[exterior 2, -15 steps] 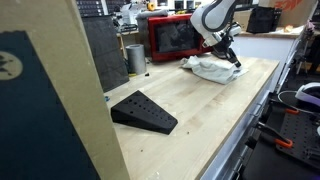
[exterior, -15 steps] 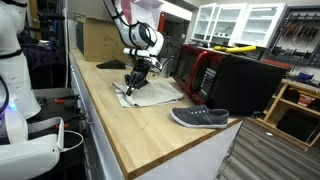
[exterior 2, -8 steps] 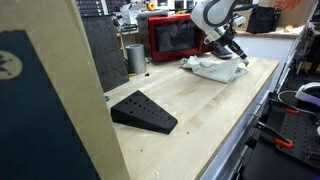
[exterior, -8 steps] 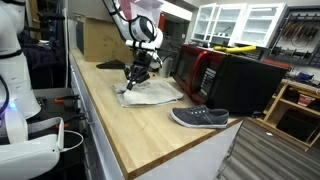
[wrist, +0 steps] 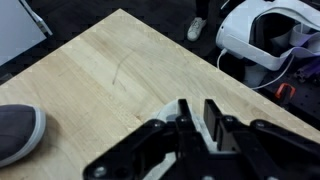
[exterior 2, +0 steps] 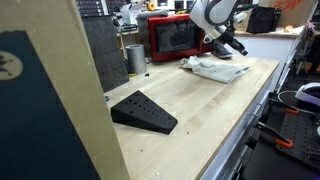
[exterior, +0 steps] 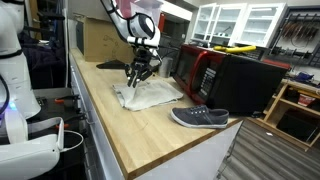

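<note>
My gripper (exterior: pixel 137 78) hangs over the wooden table (exterior: pixel 130 130), just above one end of a crumpled white cloth (exterior: pixel 155 95). Both also show in an exterior view, the gripper (exterior 2: pixel 237 50) above the cloth (exterior 2: pixel 212 68). In the wrist view the two black fingers (wrist: pixel 195 115) stand close together with nothing between them. The cloth lies on the table.
A grey shoe (exterior: pixel 200 117) lies near the table's edge and shows in the wrist view (wrist: pixel 18 130). A red microwave (exterior: pixel 200 70) and a black box (exterior: pixel 250 80) stand behind the cloth. A black wedge (exterior 2: pixel 142 110) and a metal cup (exterior 2: pixel 135 58) sit further along.
The gripper has risen a little and shifted along the cloth's edge. The cloth's near end now lies on the table.
</note>
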`<state>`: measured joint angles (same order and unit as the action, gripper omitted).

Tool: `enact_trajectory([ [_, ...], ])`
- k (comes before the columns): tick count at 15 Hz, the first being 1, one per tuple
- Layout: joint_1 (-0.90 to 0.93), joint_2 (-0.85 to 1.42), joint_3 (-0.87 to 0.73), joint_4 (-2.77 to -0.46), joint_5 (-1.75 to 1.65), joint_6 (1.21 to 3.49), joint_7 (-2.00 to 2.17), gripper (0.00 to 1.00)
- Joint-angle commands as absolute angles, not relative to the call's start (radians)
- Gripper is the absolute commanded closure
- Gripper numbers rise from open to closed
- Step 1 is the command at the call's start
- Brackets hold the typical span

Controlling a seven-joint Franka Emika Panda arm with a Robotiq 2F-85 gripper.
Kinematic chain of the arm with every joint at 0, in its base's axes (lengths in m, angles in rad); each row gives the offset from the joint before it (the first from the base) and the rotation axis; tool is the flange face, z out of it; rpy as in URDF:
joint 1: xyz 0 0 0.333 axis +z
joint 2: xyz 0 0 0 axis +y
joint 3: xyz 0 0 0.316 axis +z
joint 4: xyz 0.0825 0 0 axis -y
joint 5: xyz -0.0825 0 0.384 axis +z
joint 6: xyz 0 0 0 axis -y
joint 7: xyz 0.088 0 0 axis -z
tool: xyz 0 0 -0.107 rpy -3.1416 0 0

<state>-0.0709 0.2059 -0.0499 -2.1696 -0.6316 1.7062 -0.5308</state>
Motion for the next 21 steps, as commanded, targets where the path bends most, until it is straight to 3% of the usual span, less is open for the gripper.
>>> enact_trajectory([
  [1, -0.078, 0.141, -0.035, -2.198, -0.602, 1.703, -0.582, 0.46],
  [7, -0.052, 0.081, -0.01, -2.277, -0.508, 1.869, -0.482, 0.01],
  [21, 0.079, -0.044, 0.086, -2.478, -0.478, 2.03, -0.293, 0.0],
])
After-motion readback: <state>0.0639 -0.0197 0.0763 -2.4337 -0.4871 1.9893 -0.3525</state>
